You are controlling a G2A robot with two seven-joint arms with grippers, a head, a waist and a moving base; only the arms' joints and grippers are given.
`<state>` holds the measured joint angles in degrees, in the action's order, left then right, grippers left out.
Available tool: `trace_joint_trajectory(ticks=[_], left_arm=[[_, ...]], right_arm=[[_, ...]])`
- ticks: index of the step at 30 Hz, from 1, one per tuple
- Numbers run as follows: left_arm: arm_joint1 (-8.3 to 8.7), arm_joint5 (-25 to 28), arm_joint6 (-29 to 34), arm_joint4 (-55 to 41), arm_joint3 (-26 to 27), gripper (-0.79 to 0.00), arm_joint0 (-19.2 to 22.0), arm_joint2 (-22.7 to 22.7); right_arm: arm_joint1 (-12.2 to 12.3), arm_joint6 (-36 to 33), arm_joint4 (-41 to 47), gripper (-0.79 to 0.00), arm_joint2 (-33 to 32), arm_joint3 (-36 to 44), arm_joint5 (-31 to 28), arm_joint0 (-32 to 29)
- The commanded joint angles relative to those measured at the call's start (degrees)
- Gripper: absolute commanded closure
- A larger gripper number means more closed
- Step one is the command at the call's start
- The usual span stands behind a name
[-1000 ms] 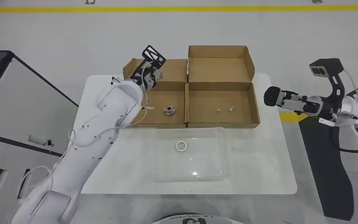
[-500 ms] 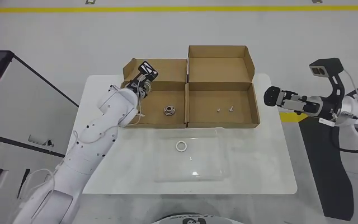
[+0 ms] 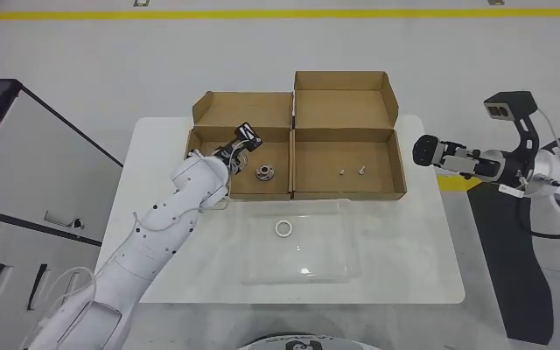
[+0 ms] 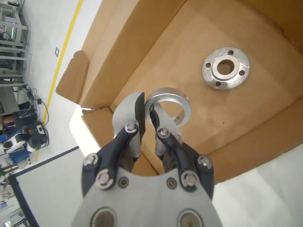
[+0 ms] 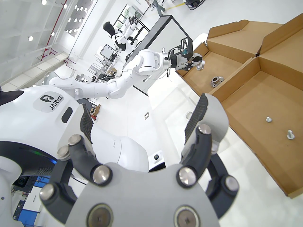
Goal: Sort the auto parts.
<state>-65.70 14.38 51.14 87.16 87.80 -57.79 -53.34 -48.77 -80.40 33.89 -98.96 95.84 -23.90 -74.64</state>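
Two boxes (image 3: pixel 376 179), left jaws gripping metal ring (image 4: pixel 165 93)

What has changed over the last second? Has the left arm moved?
The left gripper, shut on a shaft collar, came from over the back flap of the left box toward the robot and now hangs over the box floor near the flange. The flange, two bolts, white ring and right gripper stayed put.

No text or number legible on the cardboard boxes (image 3: pixel 385 157) — none.
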Motion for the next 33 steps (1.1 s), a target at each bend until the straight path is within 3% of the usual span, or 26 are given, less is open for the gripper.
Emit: trace_joint_trajectory(ticks=[1, 15, 33], left_arm=[[-0.37, -0.4, 0.0, -0.2, -0.8, 0.000, 0.2, 0.8], [-2.88, -1.9, 0.7, -0.9, -7.2, 0.000, 2.7, 4.8], [-3.35, -0.1, 2.0, 0.8, -7.4, 0.000, 1.0, 3.3]], right_arm=[[0.0, 0.0, 0.0, -0.785, 0.0, 0.0, 0.0, 0.0], [0.0, 0.0, 0.0, -0.785, 0.0, 0.0, 0.0, 0.0], [0.0, 0.0, 0.0, -0.785, 0.0, 0.0, 0.0, 0.0]])
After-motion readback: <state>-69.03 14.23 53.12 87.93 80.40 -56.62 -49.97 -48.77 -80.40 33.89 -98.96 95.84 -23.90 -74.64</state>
